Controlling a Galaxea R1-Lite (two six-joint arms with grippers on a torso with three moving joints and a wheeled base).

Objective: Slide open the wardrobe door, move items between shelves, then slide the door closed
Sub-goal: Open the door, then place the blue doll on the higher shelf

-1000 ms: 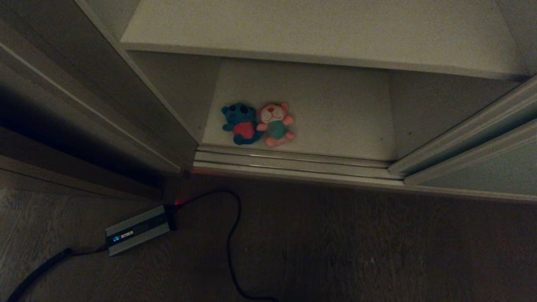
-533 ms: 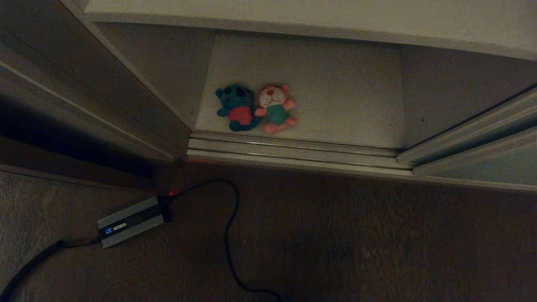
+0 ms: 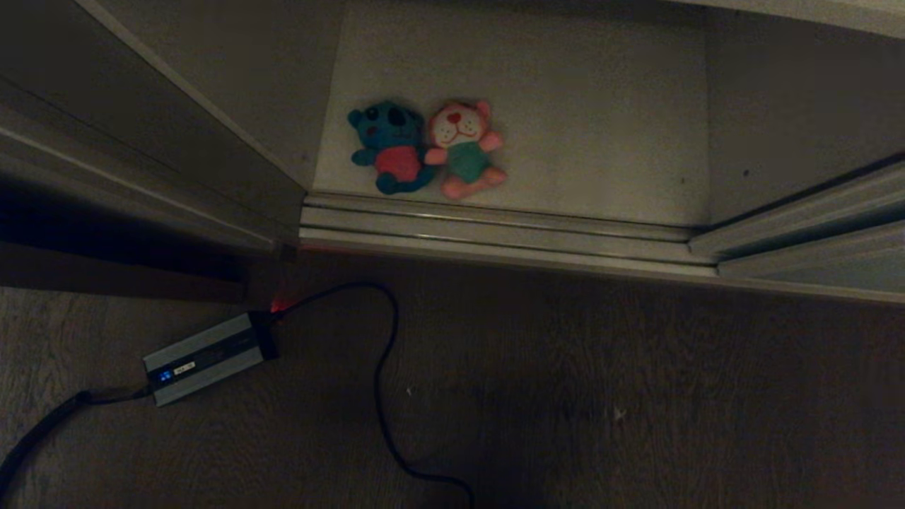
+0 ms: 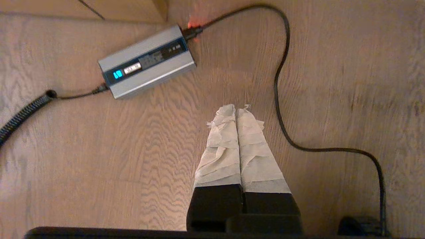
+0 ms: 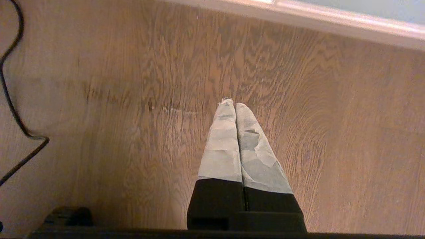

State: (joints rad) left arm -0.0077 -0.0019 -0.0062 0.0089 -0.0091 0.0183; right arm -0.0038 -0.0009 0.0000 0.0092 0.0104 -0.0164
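Note:
Two plush items lie side by side on the wardrobe's bottom shelf (image 3: 587,127), near its front left corner: a teal bear in a red shirt (image 3: 389,145) and a pink toy in a teal shirt (image 3: 463,148). The sliding wardrobe door (image 3: 834,272) stands pushed aside at the right, leaving the compartment open; its pale panel also shows in the right wrist view (image 5: 365,8). Neither arm appears in the head view. My left gripper (image 4: 236,108) and right gripper (image 5: 232,103) hang over the wooden floor, both shut and empty, with taped fingers pressed together.
A grey power adapter (image 3: 201,358) (image 4: 147,63) lies on the floor at the left, with a black cable (image 3: 382,367) (image 4: 282,99) looping in front of the wardrobe. The door track (image 3: 495,233) runs along the threshold. A darker wooden panel (image 3: 106,141) stands left.
The whole head view has shifted: the camera has dipped, so the upper shelf has slid out past the top. The toys lie as before on their shelf.

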